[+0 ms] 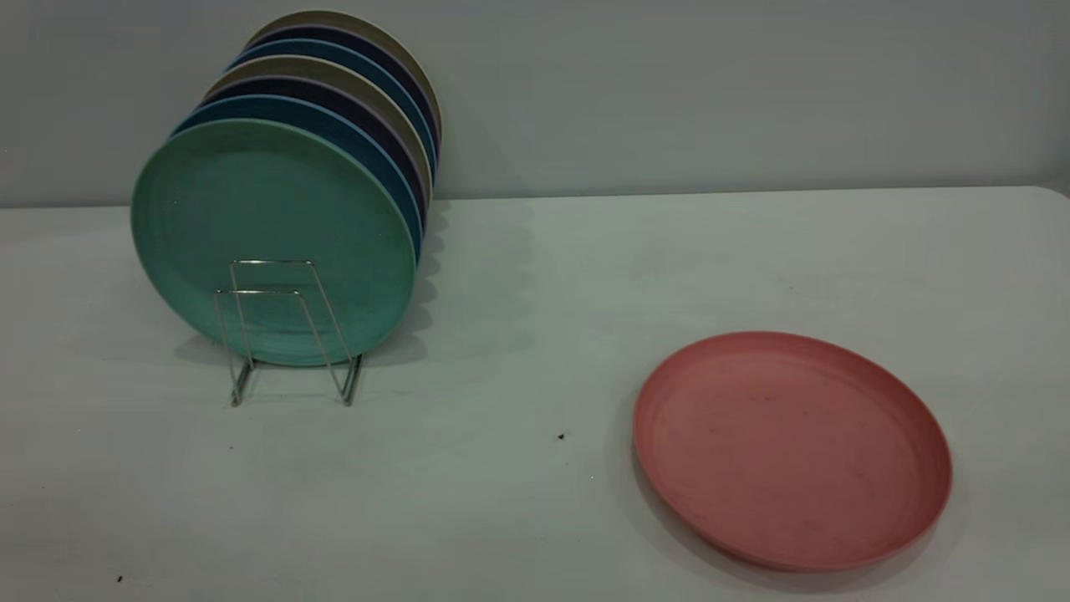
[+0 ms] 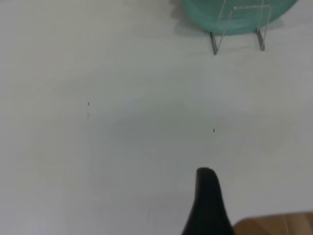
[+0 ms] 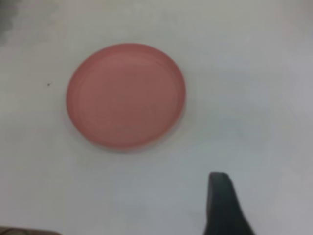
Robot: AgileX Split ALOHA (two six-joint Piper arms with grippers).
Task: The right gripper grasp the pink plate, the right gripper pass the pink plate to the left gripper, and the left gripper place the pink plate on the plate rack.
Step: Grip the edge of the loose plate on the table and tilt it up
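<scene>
The pink plate (image 1: pixel 790 447) lies flat on the white table at the right front. It also shows in the right wrist view (image 3: pixel 126 95), well apart from the right gripper (image 3: pixel 219 182), of which only one black tip shows above bare table. The plate rack (image 1: pixel 284 334) stands at the left back, its two front wire loops free. It also shows in the left wrist view (image 2: pixel 239 30), far from the left gripper (image 2: pixel 206 177), which hangs over bare table. Neither gripper shows in the exterior view, and neither holds anything.
A teal-green plate (image 1: pixel 272 238) stands upright in the rack, with several blue, dark and beige plates behind it. The grey wall runs behind the table. A brown strip (image 2: pixel 274 224) shows beside the left gripper.
</scene>
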